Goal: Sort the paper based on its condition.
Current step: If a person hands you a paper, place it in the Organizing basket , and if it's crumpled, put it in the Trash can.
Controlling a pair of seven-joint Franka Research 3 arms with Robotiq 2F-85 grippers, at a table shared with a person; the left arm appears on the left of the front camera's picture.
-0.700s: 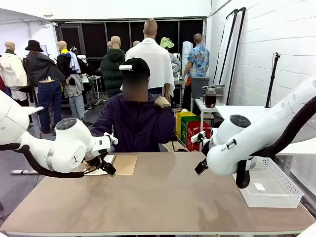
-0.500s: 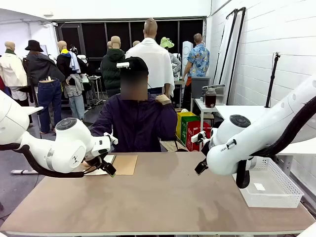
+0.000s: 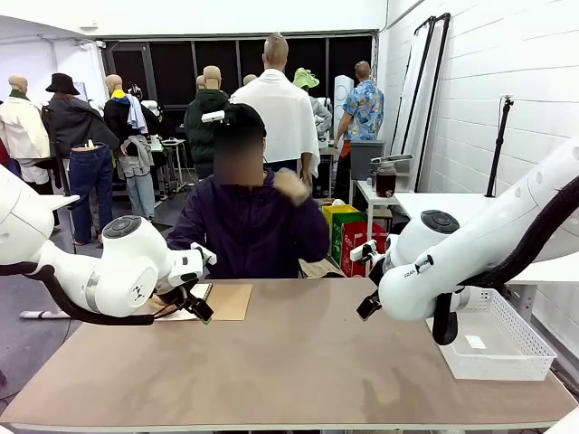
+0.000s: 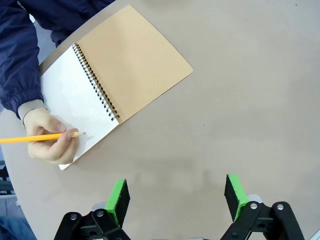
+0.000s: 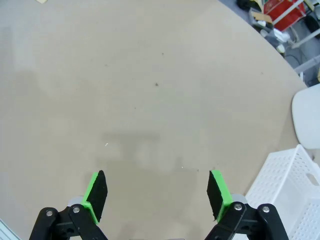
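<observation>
Loose paper is out of view. A spiral notebook lies open at the table's far left, showing a white lined page point(image 4: 75, 95) bound beside its brown cover point(image 4: 135, 60) point(image 3: 231, 301). A person's hand point(image 4: 47, 142) rests on that page holding a yellow pencil point(image 4: 30, 138). My left gripper point(image 4: 176, 192) point(image 3: 201, 312) hovers just short of the notebook, open, with bare table between its green pads. Over bare tabletop near the right side, my right gripper point(image 5: 157, 192) is open and holds nothing.
A white mesh basket point(image 3: 493, 348) point(image 5: 295, 185) stands at the table's right edge with a small white slip in it. The person sits at the far side, one hand raised near the face. The brown table point(image 3: 298, 362) is bare in the middle and front.
The person's raised hand has shifted from the shoulder toward the face, and the head has leaned slightly left. Both arms are still.
</observation>
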